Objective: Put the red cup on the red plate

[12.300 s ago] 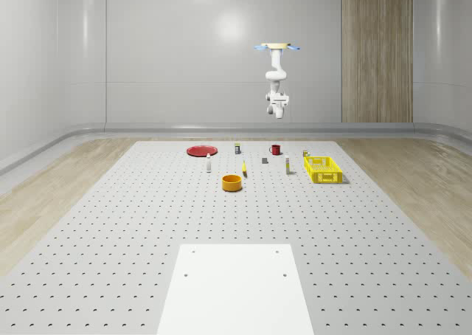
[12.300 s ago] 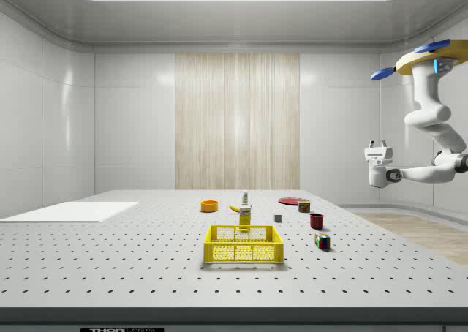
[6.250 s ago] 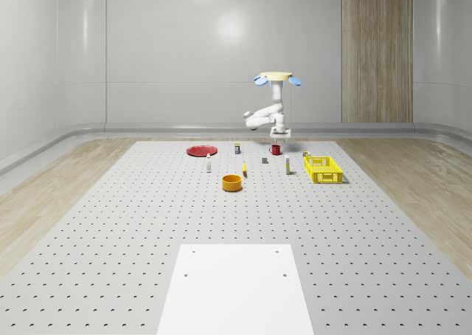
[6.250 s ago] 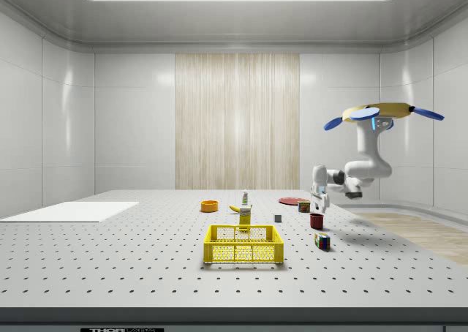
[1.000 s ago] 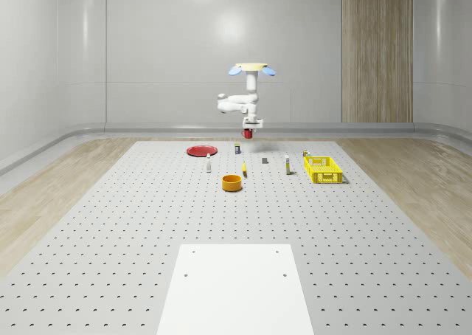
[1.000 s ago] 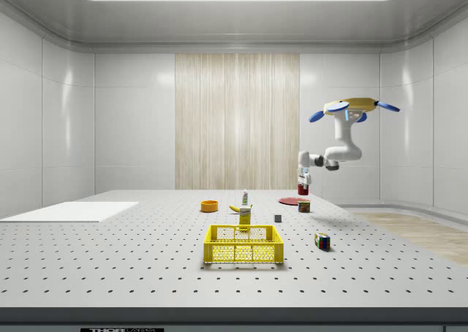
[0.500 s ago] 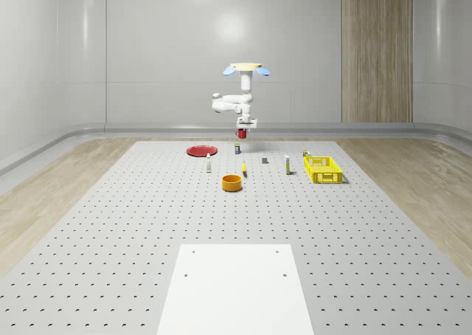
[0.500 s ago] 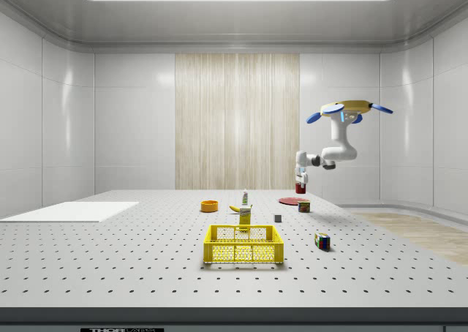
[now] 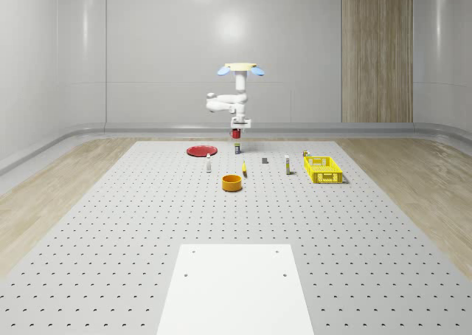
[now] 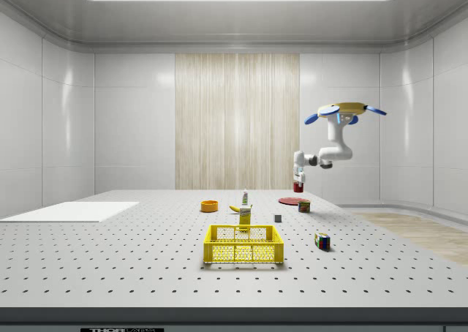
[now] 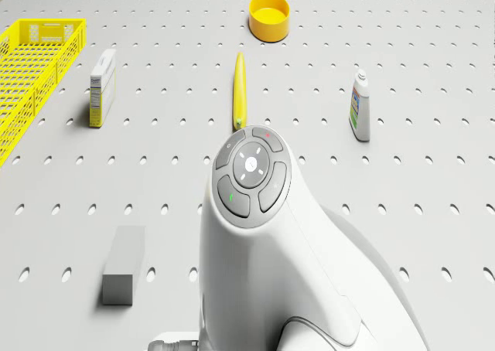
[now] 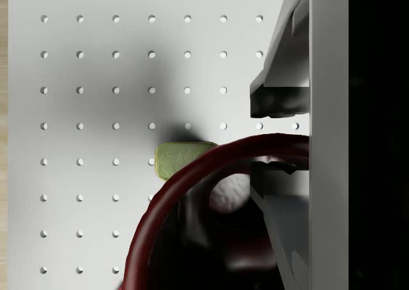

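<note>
The drone (image 9: 238, 68) hovers above the far part of the table, a little to the right of the red plate (image 9: 201, 150) in the whole-scene view. Its arm hangs down, and the gripper (image 9: 237, 125) is shut on the rim of the red cup (image 9: 237, 133). The cup hangs upright in the air, well above the table. In the side view the cup (image 10: 298, 187) hangs above the plate's (image 10: 290, 200) near edge. In the wrist view the cup's rim (image 12: 192, 175) sits between the gripper's fingers (image 12: 281, 98), with a green can (image 12: 179, 157) on the table below.
A small can (image 9: 237, 149) stands under the cup. A yellow bowl (image 9: 232, 182), a yellow basket (image 9: 322, 168), a bottle (image 11: 360, 107), a small box (image 11: 102, 84), a grey block (image 11: 124, 274) and a banana (image 11: 240, 88) lie on the table. A white sheet (image 9: 236, 287) covers the near end.
The drone, arm and held cup have shifted to the whole-scene view's left, closer to the red plate. The grip on the cup is unchanged.
</note>
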